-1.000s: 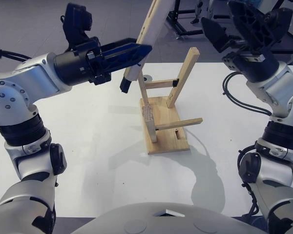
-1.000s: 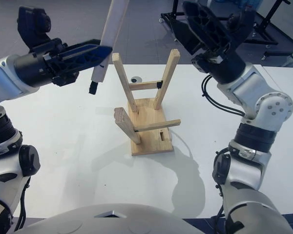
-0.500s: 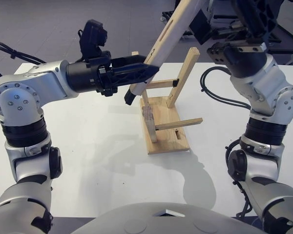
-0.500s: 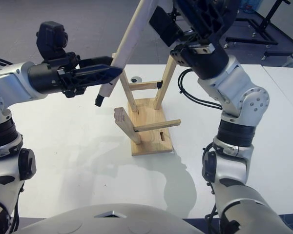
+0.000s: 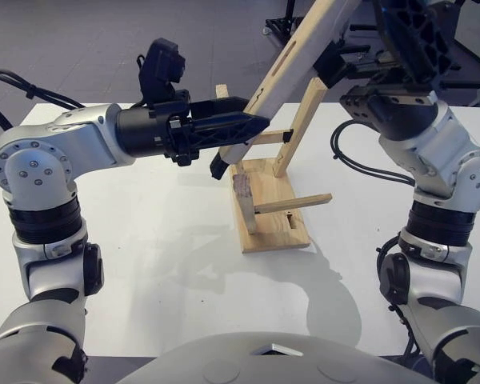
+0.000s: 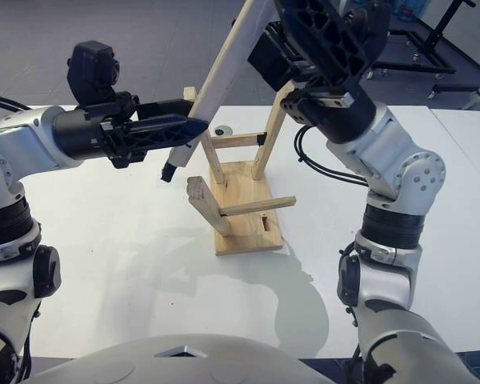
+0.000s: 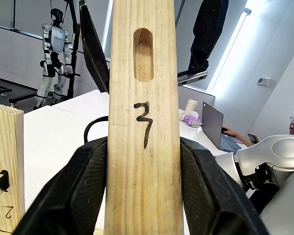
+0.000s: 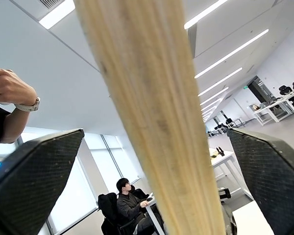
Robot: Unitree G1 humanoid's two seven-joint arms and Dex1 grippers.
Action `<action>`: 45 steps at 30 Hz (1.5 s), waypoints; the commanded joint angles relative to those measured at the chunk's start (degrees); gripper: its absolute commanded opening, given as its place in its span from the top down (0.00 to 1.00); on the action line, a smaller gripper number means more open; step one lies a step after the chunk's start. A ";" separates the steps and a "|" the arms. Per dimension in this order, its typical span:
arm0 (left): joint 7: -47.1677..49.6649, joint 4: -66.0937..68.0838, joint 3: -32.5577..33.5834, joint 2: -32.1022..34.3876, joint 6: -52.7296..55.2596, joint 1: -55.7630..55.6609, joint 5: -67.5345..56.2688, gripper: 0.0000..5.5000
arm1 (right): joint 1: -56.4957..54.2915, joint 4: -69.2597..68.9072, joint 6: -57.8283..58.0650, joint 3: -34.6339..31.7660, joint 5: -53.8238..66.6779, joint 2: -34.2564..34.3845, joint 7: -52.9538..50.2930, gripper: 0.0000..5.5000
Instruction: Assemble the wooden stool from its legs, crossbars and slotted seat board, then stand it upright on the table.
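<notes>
A: What lies nearest on the table?

B: The slotted seat board, flat on the white top with the legs pointing up. The near leg stands at its near left corner. A crossbar juts from that leg toward the robot's right, and its far end is joined to nothing.

A: And behind that?

B: Two more legs stand at the board's far edge, the far left leg and the far right leg. A far crossbar joins them.

A: Where is the fourth one?

B: The loose leg is in the air. It slants from a black cap at its lower end, just left of the far left leg, up and away toward the robot's right.

A: What holds it?

B: The left gripper is clamped on its lower part. The left wrist view shows both fingers pressed against the sides of the wood, with a slot beyond them.

A: And the other arm?

B: The right gripper sits higher and farther back, spread wide around the leg's upper part. Its two black pads stand clear of the wood on either side.
</notes>
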 commanded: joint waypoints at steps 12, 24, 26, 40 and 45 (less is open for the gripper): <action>9.01 -5.60 0.19 0.98 -0.35 5.35 -7.18 0.63 | 8.45 -1.44 3.64 2.31 -2.00 -5.73 2.31 0.02; 21.04 -7.62 -0.97 7.77 -4.48 9.61 -23.97 0.63 | 3.98 -8.74 -6.27 17.23 -12.79 14.47 -9.47 0.02; 22.06 -7.96 -1.91 7.85 -5.52 10.56 -23.81 0.63 | 4.20 -9.61 -6.71 17.28 -12.13 14.78 -10.43 0.02; 15.27 -1.17 -0.85 11.73 -8.49 9.94 -11.26 0.63 | 2.97 -10.77 -8.75 9.14 -9.72 6.03 -11.41 0.02; 4.60 -2.09 -2.96 16.22 -8.74 12.58 -1.03 0.63 | -0.40 -8.39 -8.18 4.98 -9.25 -0.17 -10.87 0.02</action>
